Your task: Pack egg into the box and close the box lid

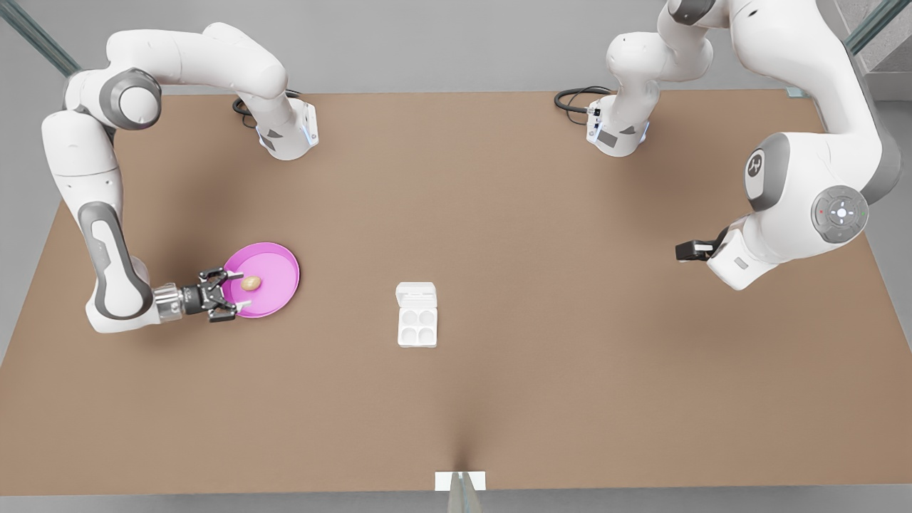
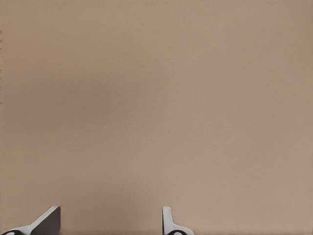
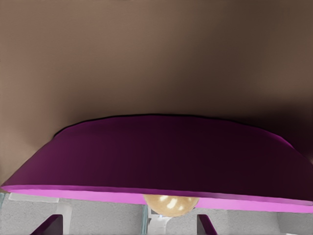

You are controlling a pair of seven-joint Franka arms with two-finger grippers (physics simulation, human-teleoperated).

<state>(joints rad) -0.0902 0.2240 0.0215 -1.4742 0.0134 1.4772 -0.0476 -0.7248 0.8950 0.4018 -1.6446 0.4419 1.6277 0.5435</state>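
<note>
The right gripper [image 1: 235, 293] is at the rim of the pink plate [image 1: 278, 299], on the front view's left. Its fingers are spread wide, both reaching over the plate's edge, w/ nothing held. In the right wrist view the plate rim [image 3: 156, 161] is very close up, and the egg [image 3: 170, 204] peeks just past it, between the two fingertips [image 3: 49, 225].

The egg [image 1: 251, 283] is tiny, tan-brown and oval. It lies on the plate, near the middle, just beside the open fingers but not touching them.

The box [image 1: 417, 324] is small, white and square, w/ four round cups, all bare. It sits near the middle of the brown table [image 1: 541, 235], well apart from the plate. The box lid [image 1: 416, 291] is flipped open – it lies flat on the far side of the cups.

The left gripper [image 1: 684, 250] waits up high on the front view's right, far from the box. In the left wrist view its fingertips [image 2: 49, 220] are apart over bare table [image 2: 156, 98] – holding nothing.
</note>
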